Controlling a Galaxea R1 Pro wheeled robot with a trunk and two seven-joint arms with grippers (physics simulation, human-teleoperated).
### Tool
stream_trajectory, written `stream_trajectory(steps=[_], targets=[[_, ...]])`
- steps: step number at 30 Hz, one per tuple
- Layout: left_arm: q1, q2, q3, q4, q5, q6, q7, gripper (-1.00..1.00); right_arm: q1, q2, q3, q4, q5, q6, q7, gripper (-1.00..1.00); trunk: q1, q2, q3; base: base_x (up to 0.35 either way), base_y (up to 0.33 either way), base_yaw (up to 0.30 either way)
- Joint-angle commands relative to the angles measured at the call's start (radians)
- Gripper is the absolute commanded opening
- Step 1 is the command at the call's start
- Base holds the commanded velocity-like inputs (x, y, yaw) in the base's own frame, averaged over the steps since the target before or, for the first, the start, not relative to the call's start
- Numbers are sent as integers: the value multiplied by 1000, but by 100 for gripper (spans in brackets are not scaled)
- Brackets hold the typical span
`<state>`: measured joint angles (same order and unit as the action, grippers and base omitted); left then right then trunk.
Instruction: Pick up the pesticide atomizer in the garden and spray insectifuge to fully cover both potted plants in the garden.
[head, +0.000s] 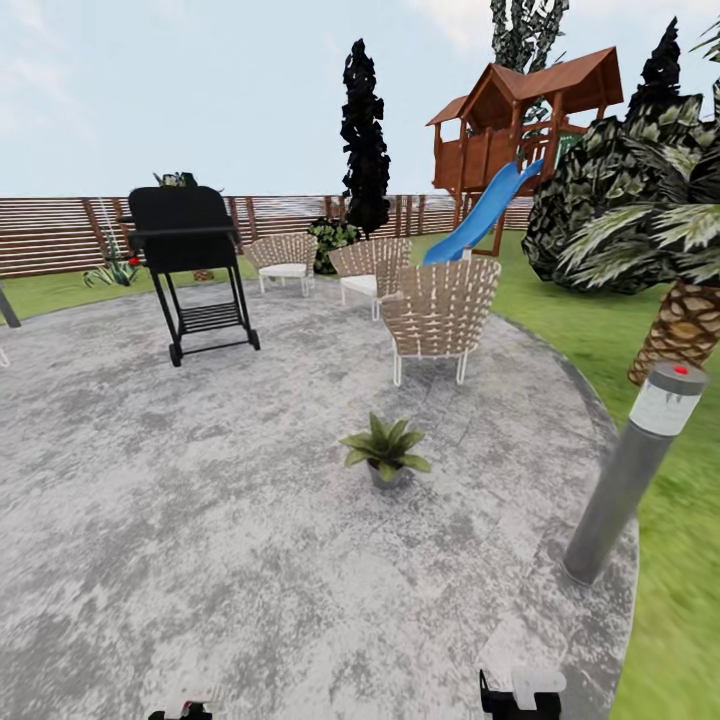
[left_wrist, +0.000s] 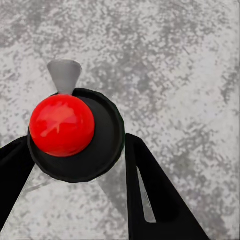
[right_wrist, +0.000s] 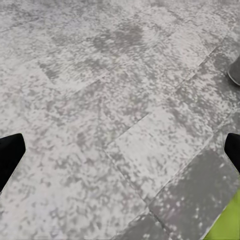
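Pesticide atomizer sits between the black fingers of my left gripper. In the left wrist view I see it end-on: a round black body with a glossy red dome on it and a pale grey tapered spout beyond. Both fingers press against its sides, so the pincer is clamped on the bottle, above mottled grey paving.

My right gripper is spread wide. Its two dark fingertips sit at opposite edges of the right wrist view, with nothing between them but speckled grey slabs with faint seams and a sliver of bright green grass at one corner.

From the head camera, one potted plant, a low rosette of pointed green leaves in a small grey pot, stands on the round paved patch, well ahead of both arms. Three woven wicker chairs on thin white legs stand behind it, and a black wheeled grill to their left. A smooth grey bollard lamp with a red-dotted cap leans at the patch's right edge, beside the lawn. A scaly palm trunk rises farther right, and a brown slatted fence runs along the back.
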<state>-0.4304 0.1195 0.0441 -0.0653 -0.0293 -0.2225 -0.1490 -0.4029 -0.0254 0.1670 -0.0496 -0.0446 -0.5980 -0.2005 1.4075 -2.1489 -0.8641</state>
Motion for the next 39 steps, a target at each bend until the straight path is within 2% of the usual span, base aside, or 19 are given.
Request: stream_trajectory(steps=[1,5,13,23,28,29,31,32,34,36,38,39], targets=[[-1,0,5,1,-3,-3,-4,-100,-1,0,9,0,-5,-2,-5,100,0,0,-1,337,-5,0],[-1,0,5,1,-3,-3,-4,-100,-1,0,8,0,-5,-2,-7,100,0,0,-1,339,0,-16],[-1,0,5,1,-1,-3,-4,-100,-1,-1,8,0,-6,-2,-7,100,0,0,3,339,0,-222],[-1,1,5,1,-3,-3,-4,-100,-1,0,9,0,-5,-2,-4,100,0,0,3,338,-6,-14],[-1,-2,-3,-25,-9,-1,-13,-100,-1,1,12,-4,-2,-2,-3,100,0,0,3,75,-10,0],[-4,0,-21,-55,-14,0,-19,-100,-1,2,45,-8,24,-2,13,100,0,0,3,4,0,0],[-11,3,-91,-89,-37,5,-41,-100,-2,1,112,-28,92,-1,69,100,0,0,3,1,0,0],[-13,4,-118,-95,-49,7,-53,-100,-2,1,128,-45,114,0,93,100,0,0,3,0,0,0],[-15,3,-175,-103,-77,12,-100,-100,-2,-4,146,-107,165,12,160,100,0,0,3,0,0,0],[-17,3,-211,-108,-103,15,-167,-100,-2,-8,152,-180,223,56,253,100,0,0,3,0,0,0],[-35,8,-236,-123,-150,16,-272,-100,-2,-10,154,-240,265,113,343,100,0,0,3,0,0,0],[-57,12,-244,-128,-190,20,-338,-100,-5,-11,154,-279,286,159,412,100,0,0,3,0,0,0]])
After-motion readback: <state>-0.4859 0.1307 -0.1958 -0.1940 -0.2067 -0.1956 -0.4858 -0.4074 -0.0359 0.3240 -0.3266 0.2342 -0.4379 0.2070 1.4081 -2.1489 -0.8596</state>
